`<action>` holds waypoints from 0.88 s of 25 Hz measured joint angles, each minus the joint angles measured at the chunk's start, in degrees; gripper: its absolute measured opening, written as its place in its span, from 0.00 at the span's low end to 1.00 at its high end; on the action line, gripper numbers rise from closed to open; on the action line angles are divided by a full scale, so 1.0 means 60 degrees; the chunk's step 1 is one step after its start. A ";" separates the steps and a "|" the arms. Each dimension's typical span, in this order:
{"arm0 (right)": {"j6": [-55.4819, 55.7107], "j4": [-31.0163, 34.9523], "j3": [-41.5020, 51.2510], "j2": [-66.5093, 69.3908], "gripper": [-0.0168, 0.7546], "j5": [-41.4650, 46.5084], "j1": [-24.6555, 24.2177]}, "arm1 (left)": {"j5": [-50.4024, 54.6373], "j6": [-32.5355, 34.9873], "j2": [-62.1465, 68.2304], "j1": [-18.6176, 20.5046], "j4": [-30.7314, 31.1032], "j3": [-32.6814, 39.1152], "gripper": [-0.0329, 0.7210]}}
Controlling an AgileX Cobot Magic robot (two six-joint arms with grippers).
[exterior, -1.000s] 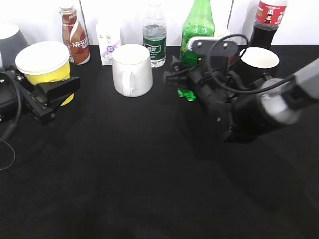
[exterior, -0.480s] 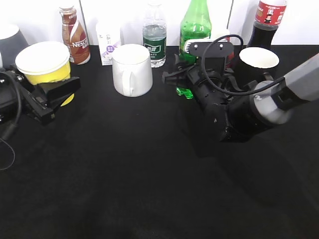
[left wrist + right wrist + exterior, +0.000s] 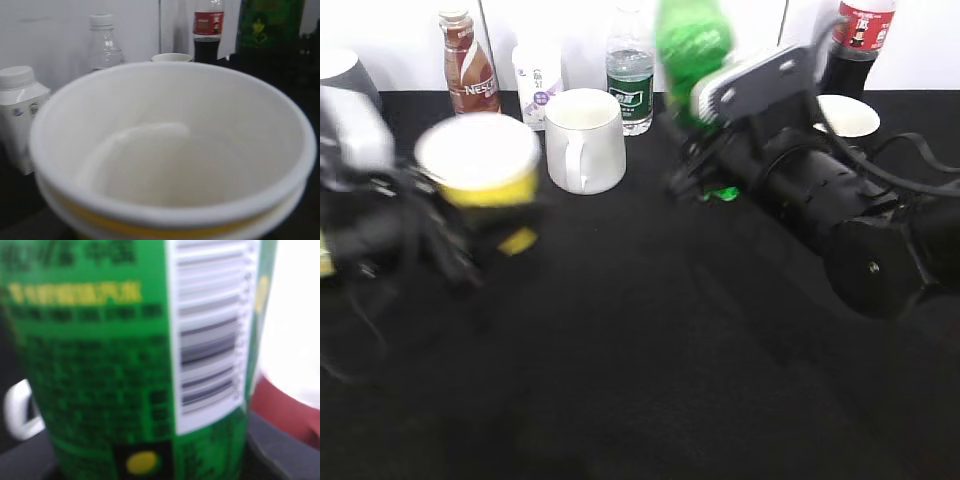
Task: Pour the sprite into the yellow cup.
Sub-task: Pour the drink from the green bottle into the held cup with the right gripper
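both arms have swung inward: yellow cup [image 3: 480, 160], light and crushable, sits clamped in the left claw [image 3: 470, 215]; sprite [image 3: 692, 45], heavy and slick, rides mid-body in the right claw [image 3: 705, 150], off the table [image 3: 620, 350].

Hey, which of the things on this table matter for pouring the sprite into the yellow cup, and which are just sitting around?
In the job:
sprite
yellow cup

Just lying about:
white mug
small clear bottle
brown Nescafe bottle
white carton
cola bottle
dark cup
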 joint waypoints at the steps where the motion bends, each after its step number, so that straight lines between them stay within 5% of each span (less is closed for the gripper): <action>1: -0.0779 -0.0259 0.0000 0.0000 0.60 0.0220 0.0000 | 0.0045 0.0000 0.0000 -0.0280 -0.0118 -0.0033 0.65; 11: -0.7396 -0.0704 0.0000 0.0000 0.60 0.0337 0.0000 | 0.1605 -0.0010 0.0000 -0.0565 -0.0182 -0.0037 0.65; 22: -1.0326 0.0192 0.0000 0.0000 0.59 -0.0305 0.0000 | 0.1748 -0.0028 0.0000 -0.0565 0.0525 -0.0037 0.65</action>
